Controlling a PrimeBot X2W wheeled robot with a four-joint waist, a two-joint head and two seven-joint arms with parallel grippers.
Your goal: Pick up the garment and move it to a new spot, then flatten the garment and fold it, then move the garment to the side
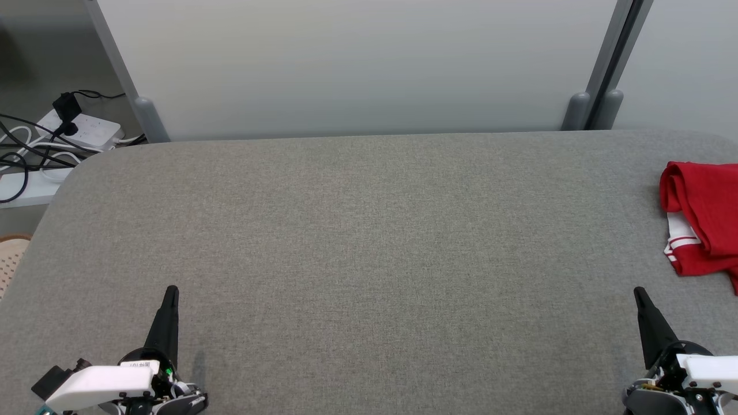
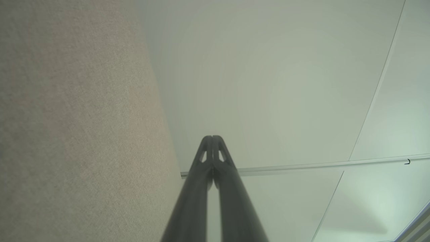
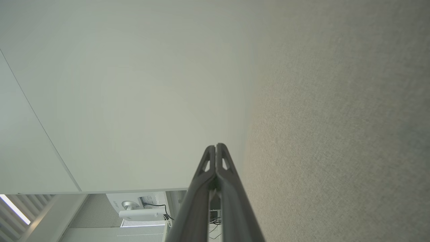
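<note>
Red fabric garment (image 1: 706, 219) with white-striped trim: far right of frame, mid-height, cut off by right edge, so full extent not visible. Loosely bunched, neither spread flat nor neatly folded. Upper part rolled over into thick rounded fold along its left and top sides; soft creases run diagonally down toward lower right. Trim: white band with thin red lines, showing at lower left of heap, tucked under red fold; flatter red strip just below it. Lies on grey fabric-covered desk (image 1: 369, 230), near far right rounded corner.
</note>
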